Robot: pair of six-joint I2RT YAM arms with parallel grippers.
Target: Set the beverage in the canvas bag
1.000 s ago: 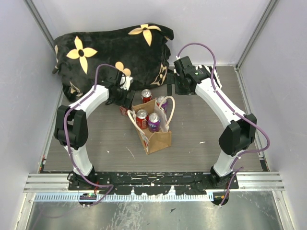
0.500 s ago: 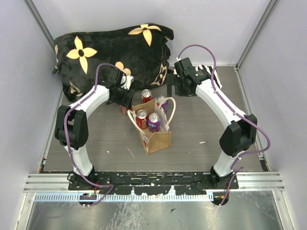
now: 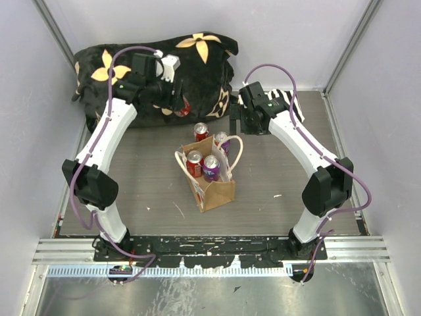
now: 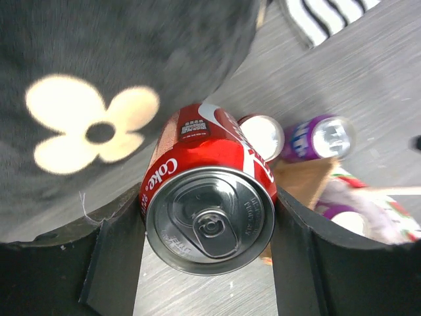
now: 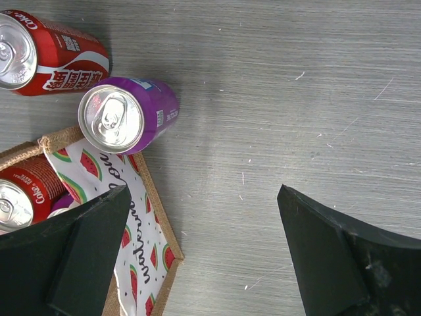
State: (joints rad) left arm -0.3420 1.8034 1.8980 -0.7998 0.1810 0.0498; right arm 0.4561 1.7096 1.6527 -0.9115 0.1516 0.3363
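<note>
Top external view. The left gripper (image 3: 177, 102) is raised at the far left, above the floral cushion (image 3: 131, 66), and is closed on the held red can (image 3: 185, 106). The canvas bag (image 3: 217, 191) stands mid-table, nearer the arm bases and to the right of that gripper. A red can (image 3: 194, 163) and a purple can (image 3: 211, 166) are already seated in its mouth. A loose red can (image 3: 201, 130) and a loose purple can (image 3: 222, 139) stand just behind the bag. The right gripper (image 3: 238, 122) hangs behind and to the right of the bag, nearer to it than the left one, with nothing held.

Left wrist view. The held red can (image 4: 210, 210) is clamped on both sides by the fingers (image 4: 118, 263). Its lid faces the camera, so its long axis is judged to run along the fingers. Beyond it, a corner of the canvas bag (image 4: 309, 181) is seen past the two loose cans (image 4: 262, 135).

Right wrist view. The right gripper (image 5: 204, 257) is spread wide over the bare table (image 5: 296, 99), gripping nothing. The bag's watermelon lining (image 5: 145, 250) lies at its left finger, and the loose purple can (image 5: 125, 115) stands just outside the rim.

The carry is judged to run towards the bases and rightwards, over the loose cans. Free room in the mouth cannot be told.
</note>
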